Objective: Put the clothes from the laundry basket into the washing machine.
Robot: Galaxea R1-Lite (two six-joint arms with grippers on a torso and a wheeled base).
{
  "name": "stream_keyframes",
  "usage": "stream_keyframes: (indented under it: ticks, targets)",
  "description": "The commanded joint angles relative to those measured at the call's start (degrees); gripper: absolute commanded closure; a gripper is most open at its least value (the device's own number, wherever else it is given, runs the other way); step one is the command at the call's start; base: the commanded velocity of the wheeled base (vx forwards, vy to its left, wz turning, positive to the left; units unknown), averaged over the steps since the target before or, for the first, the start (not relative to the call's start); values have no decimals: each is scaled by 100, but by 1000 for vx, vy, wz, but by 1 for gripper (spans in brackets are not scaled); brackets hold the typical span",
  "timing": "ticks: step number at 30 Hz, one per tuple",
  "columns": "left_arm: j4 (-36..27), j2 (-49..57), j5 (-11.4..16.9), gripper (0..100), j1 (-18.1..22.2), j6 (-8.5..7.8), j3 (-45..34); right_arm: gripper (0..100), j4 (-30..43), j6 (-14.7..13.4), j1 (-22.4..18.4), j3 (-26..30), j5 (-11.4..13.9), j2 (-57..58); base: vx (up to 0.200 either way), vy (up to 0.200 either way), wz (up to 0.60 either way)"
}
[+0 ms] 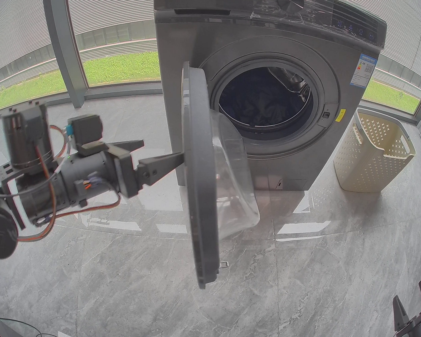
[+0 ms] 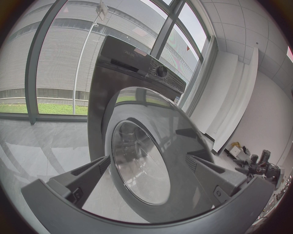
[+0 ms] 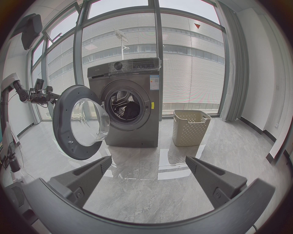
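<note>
Clothes (image 1: 261, 99): dark heap inside the washing machine (image 1: 283, 174), far centre.
Laundry basket (image 1: 373, 154): right of the machine, seemingly empty, though its inside is partly hidden.
Left gripper (image 1: 161, 152): fingers apart, one tip touching the open door (image 1: 198, 184), probably to push it shut.
Right gripper (image 3: 148, 158): fingers apart, holding nothing, near right.

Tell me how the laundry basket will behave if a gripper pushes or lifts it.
The laundry basket looks like thin perforated plastic with no clothes visible inside, so it is probably light and may slide easily on the glossy floor. It stands fairly tall, so a push near the rim might tip it. Its walls would likely flex under a pinch.
</note>
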State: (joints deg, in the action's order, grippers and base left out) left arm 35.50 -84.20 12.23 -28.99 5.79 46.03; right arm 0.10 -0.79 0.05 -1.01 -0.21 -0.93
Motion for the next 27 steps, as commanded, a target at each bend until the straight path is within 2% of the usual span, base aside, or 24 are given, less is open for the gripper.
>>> stream_keyframes:
  ticks: [1, 2, 3, 5, 6, 9, 15, 17, 20, 23, 27]
  targets:
    - [335, -1063, -300, 0, -502, 71, 793, 0, -1, 0, 4, 92, 3, 93, 0, 0, 0]
    - [335, -1063, -300, 0, -502, 71, 793, 0, -1, 0, 4, 92, 3, 93, 0, 0, 0]
    - [642, -1679, -493, 0, -590, 124, 1391, 0, -1, 0, 4, 92, 3, 93, 0, 0, 0]
    - [669, -1863, -502, 0, -634, 186, 1593, 0, -1, 0, 4, 92, 3, 93, 0, 0, 0]
    - [686, -2180, -520, 0, -661, 335, 1980, 0, -1, 0, 4, 92, 3, 93, 0, 0, 0]
    - [695, -2514, -616, 0, -661, 476, 2419, 0, -1, 0, 4, 92, 3, 93, 0, 0, 0]
    - [695, -3322, -1161, 0, -608, 572, 3685, 0, -1, 0, 4, 92, 3, 93, 0, 0, 0]
    - [686, -3682, -1416, 0, -590, 792, 4265, 0, -1, 0, 4, 92, 3, 93, 0, 0, 0]
    - [590, -3990, -1768, 0, -582, 959, 4784, 0, -1, 0, 4, 92, 3, 93, 0, 0, 0]
    - [493, -4122, -2040, 0, -573, 1047, 5030, 0, -1, 0, 4, 92, -6, 93, 0, 0, 0]
    - [203, -3885, -2084, 0, -564, 1240, 4889, 0, -1, 0, 4, 92, 3, 93, 0, 0, 0]
